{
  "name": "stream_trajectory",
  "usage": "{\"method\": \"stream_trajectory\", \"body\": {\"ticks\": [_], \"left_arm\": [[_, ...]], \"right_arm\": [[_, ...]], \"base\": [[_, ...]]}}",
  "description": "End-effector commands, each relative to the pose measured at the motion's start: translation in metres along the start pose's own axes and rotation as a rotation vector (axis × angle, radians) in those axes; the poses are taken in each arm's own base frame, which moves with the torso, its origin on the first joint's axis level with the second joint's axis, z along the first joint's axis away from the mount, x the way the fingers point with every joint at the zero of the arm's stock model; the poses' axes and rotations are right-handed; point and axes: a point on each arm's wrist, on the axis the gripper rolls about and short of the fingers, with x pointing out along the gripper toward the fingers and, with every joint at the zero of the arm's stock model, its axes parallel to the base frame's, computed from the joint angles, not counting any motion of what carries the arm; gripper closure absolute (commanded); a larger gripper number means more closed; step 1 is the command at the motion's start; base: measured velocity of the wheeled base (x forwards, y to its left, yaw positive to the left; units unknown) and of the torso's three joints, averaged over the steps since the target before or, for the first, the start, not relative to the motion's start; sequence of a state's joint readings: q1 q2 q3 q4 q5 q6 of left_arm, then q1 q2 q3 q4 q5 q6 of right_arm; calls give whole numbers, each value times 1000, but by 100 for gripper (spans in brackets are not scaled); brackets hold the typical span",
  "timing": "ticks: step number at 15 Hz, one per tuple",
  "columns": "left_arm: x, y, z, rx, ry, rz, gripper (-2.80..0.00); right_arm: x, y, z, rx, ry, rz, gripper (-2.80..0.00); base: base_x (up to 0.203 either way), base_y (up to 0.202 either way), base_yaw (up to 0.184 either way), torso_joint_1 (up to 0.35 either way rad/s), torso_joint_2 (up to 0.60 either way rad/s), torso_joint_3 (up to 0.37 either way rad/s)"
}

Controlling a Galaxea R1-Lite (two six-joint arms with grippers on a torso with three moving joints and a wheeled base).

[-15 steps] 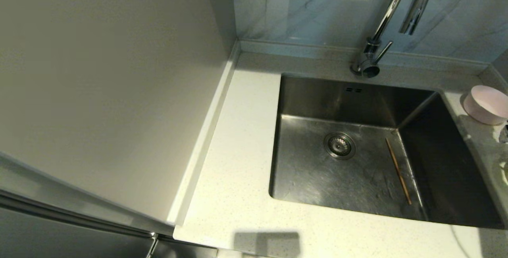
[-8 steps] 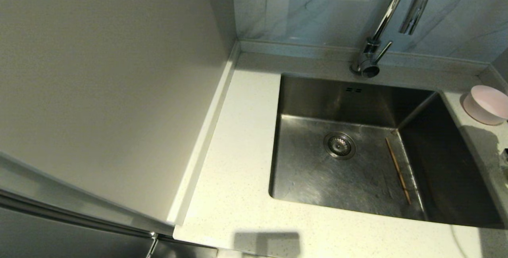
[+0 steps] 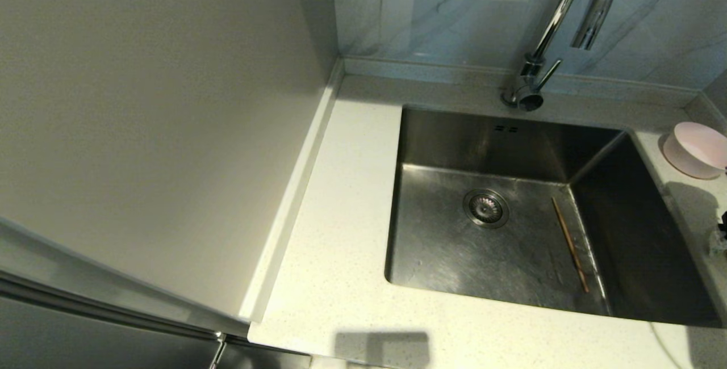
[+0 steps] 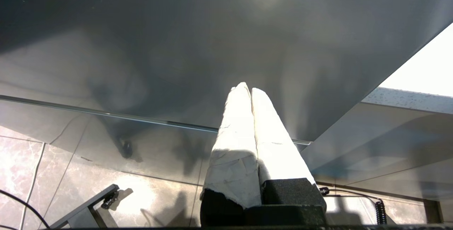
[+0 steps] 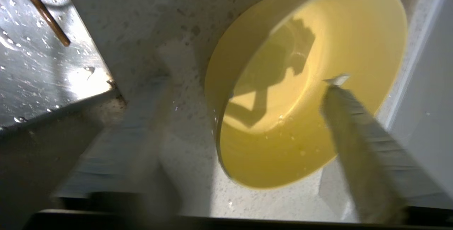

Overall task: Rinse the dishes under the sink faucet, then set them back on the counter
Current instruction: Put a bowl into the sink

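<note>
Pink bowl [image 3: 697, 156] sits upright on the speckled counter [image 3: 341, 244] right of the steel sink [image 3: 483, 142]. Yellow-green bowl [image 5: 304, 92] stands wet on the counter too. One brown chopstick [image 3: 569, 243] lies along the basin floor, chrome faucet [image 3: 559, 22] arching above.

A blue-grey marbled wall tile [image 3: 454, 11] is seen at the back — a plain pale cabinet panel [image 3: 153, 119] is lit warmly beside it; glossy beige marbled floor tiles [image 4: 28, 159] are seen below.
</note>
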State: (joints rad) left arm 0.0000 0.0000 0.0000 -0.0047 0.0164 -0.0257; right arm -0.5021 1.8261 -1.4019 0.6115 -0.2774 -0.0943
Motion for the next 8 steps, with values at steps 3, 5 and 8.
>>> {"method": "stream_trajectory", "body": {"ticks": [3,5,8], "left_arm": [[0,0,0,0,-3,0,0],[0,0,0,0,-3,0,0],[0,0,0,0,-3,0,0]], "right_arm": [[7,-1,2,0,14,-5,0],[5,-2,2,0,10,-7,0],[-1,-3,5,6,-16,-9,0]], "base": [[0,0,0,0,0,0],[0,0,0,0,0,0],[0,0,0,0,0,0]]}}
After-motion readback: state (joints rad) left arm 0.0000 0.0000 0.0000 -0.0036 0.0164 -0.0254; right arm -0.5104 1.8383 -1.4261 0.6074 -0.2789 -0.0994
